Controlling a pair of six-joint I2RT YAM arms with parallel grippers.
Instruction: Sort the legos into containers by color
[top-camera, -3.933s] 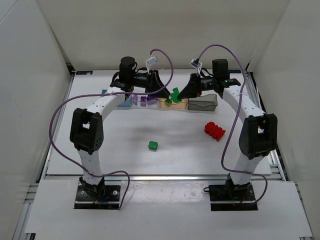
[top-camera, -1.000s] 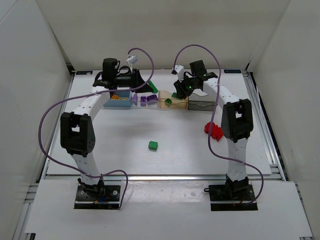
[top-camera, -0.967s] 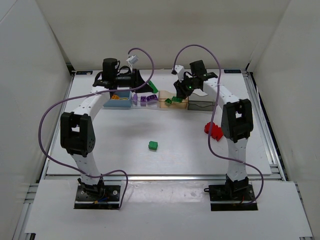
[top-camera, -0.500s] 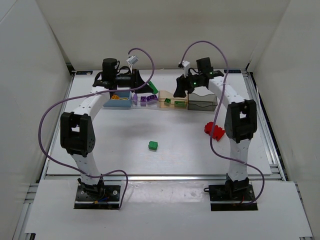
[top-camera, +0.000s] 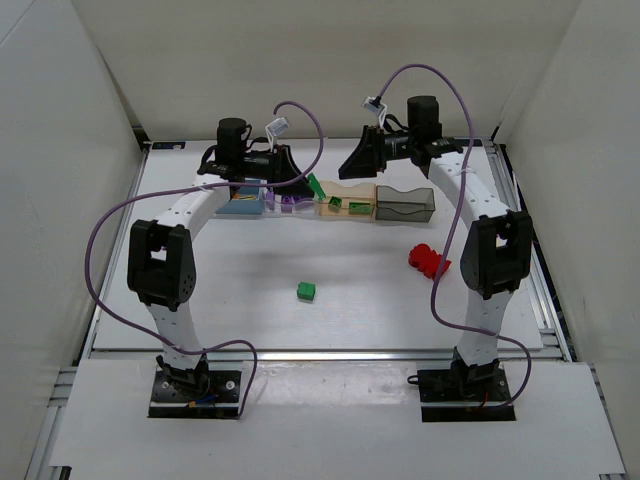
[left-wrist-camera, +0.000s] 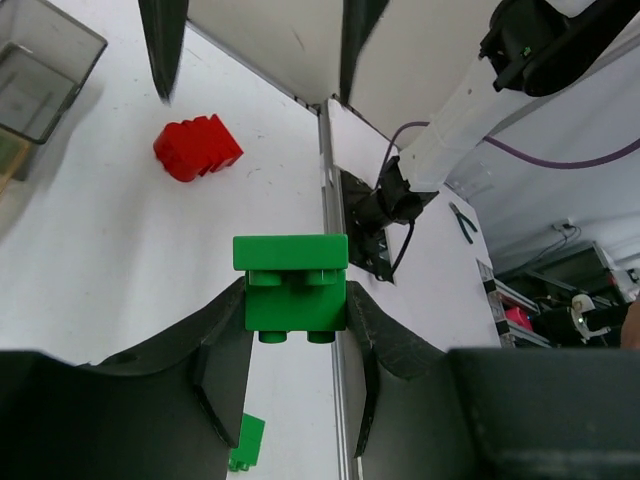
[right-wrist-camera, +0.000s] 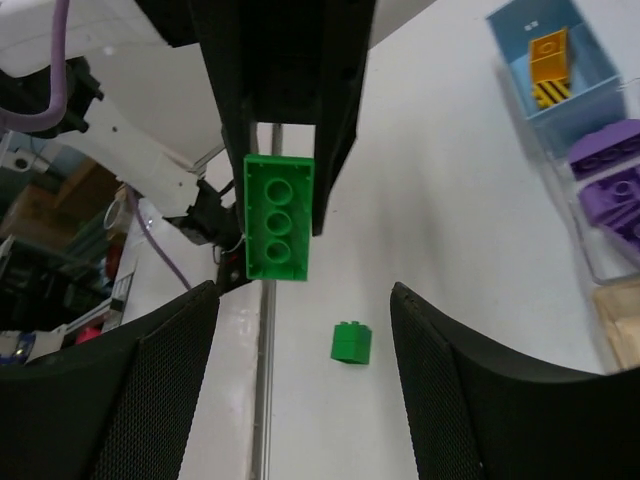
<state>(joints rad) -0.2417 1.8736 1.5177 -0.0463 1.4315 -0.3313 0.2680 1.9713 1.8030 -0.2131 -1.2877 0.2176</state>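
Note:
A green lego (left-wrist-camera: 290, 283) is pinched between the fingers of my left gripper (left-wrist-camera: 293, 300), which is shut on it. In the top view that gripper (top-camera: 312, 186) hangs by the pale orange container (top-camera: 345, 208), which holds two green pieces. My right gripper (top-camera: 352, 166) hovers behind that container, open and empty (right-wrist-camera: 304, 295); the right wrist view shows the held green lego (right-wrist-camera: 279, 217). A small green lego (top-camera: 306, 291) lies mid-table and a red lego (top-camera: 428, 261) to the right. Purple legos fill the clear container (top-camera: 290, 203); yellow ones lie in the blue container (right-wrist-camera: 555, 60).
The smoky grey container (top-camera: 405, 203) ends the row on the right. The four containers stand in a line at the back of the table. White walls enclose the table on three sides. Purple cables loop above both arms.
My right gripper opened, left a green piece in the pale orange container, and rose back. My left gripper moved right with its green lego toward that container.

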